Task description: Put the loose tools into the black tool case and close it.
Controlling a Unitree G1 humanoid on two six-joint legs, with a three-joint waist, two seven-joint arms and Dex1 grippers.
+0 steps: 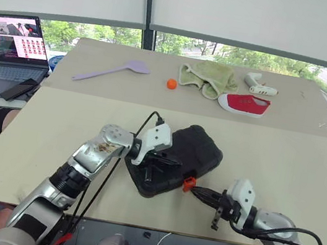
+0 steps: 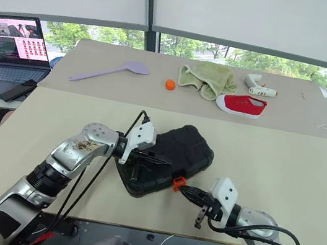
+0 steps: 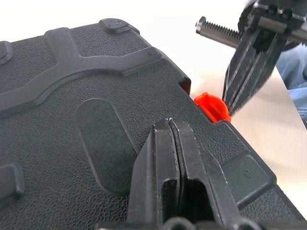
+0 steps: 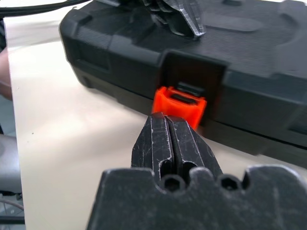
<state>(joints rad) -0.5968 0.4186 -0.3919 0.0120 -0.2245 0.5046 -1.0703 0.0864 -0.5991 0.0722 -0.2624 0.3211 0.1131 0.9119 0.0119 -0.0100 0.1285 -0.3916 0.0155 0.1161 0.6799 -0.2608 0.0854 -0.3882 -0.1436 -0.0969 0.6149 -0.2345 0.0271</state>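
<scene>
The desk carried the black tool case, lid down, at lower centre of the frame. The left end effector rested fully closed and empty on its lid. The right end effector, likewise closed and empty, touched the small orange latch.

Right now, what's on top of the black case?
The left gripper, shut, rests on the black tool case lid. The lid is down, so what's inside is hidden.

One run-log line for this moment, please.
case: lid down | left gripper: shut, on lid | right gripper: shut, tips at orange latch | latch: not yet flush
</scene>
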